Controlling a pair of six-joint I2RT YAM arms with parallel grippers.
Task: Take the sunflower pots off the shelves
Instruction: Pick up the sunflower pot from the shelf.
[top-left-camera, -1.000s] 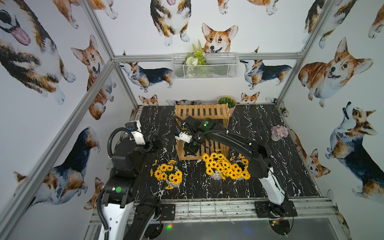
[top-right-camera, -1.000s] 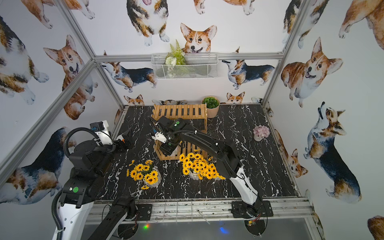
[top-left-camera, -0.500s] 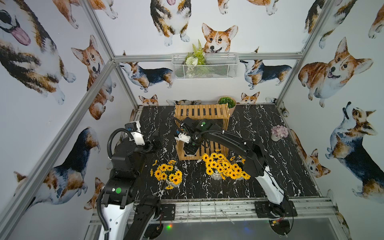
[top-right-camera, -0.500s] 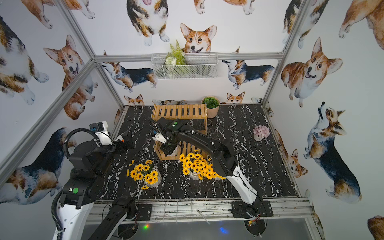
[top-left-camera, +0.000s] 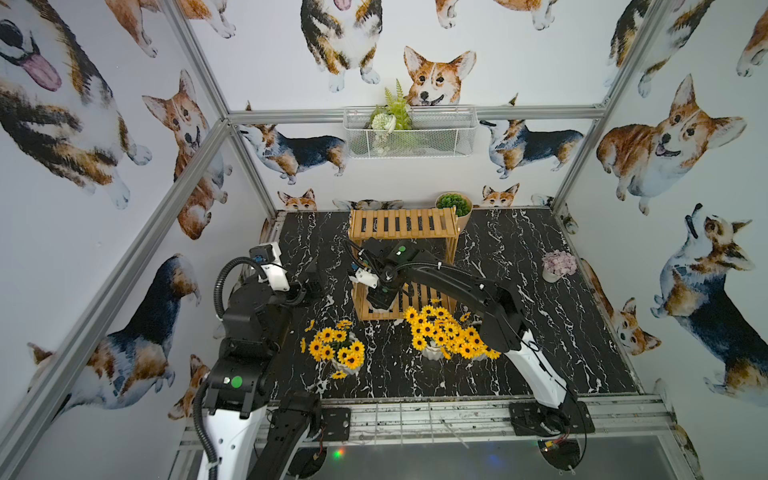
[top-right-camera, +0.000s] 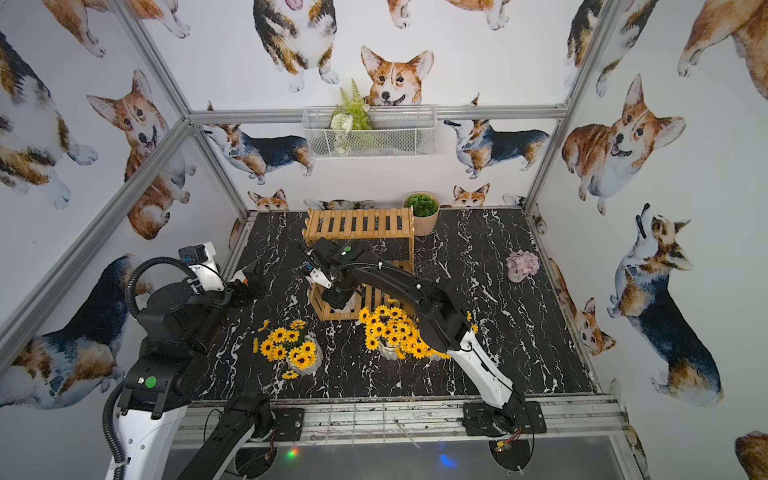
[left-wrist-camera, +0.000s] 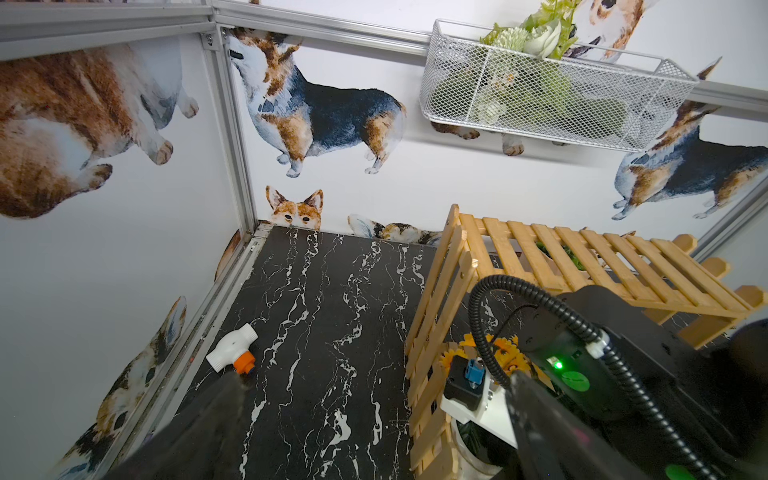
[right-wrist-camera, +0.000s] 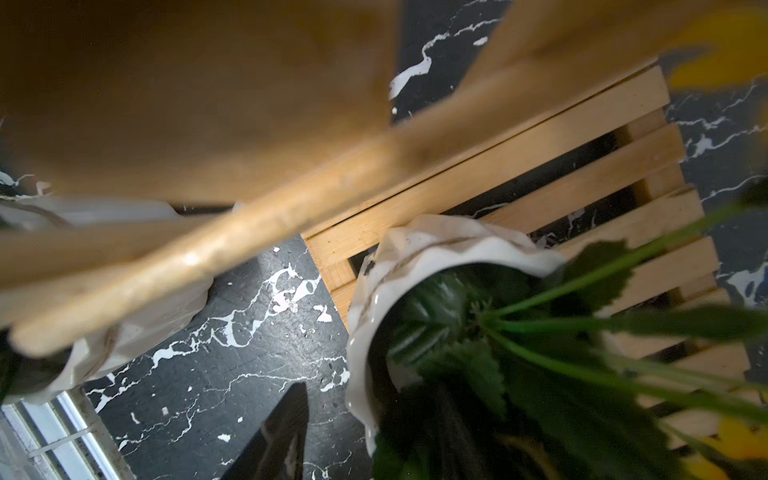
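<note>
On slatted wood shelf (right-wrist-camera: 582, 195), ribbed white pot (right-wrist-camera: 374, 291); right fingers (right-wrist-camera: 282, 436) unclear, left fingers (left-wrist-camera: 199, 432) spread.

text: none legible | labels: none | numbers: none | signs: none

Shelves (top-left-camera: 404, 222): light slatted wood, two tiers, upright. One white ribbed sunflower pot (right-wrist-camera: 419, 266) sits on the lower tier. A lone pot (top-left-camera: 338, 351) and a clustered bunch (top-left-camera: 440, 332) stand just in front.

**Right arm's grip out of sight at the rack**

In both top views the black right gripper (top-left-camera: 379, 299) hides most of the white ribbed sunflower pot (right-wrist-camera: 415, 245) at the seven o'clock corner of the light-brown slatted wooden rack (top-left-camera: 405, 222). At the right wrist, one dark finger (right-wrist-camera: 282, 432) shows, green leaves (right-wrist-camera: 478, 374) cover the other, and the nearest slats (right-wrist-camera: 208, 257) blur.
</note>
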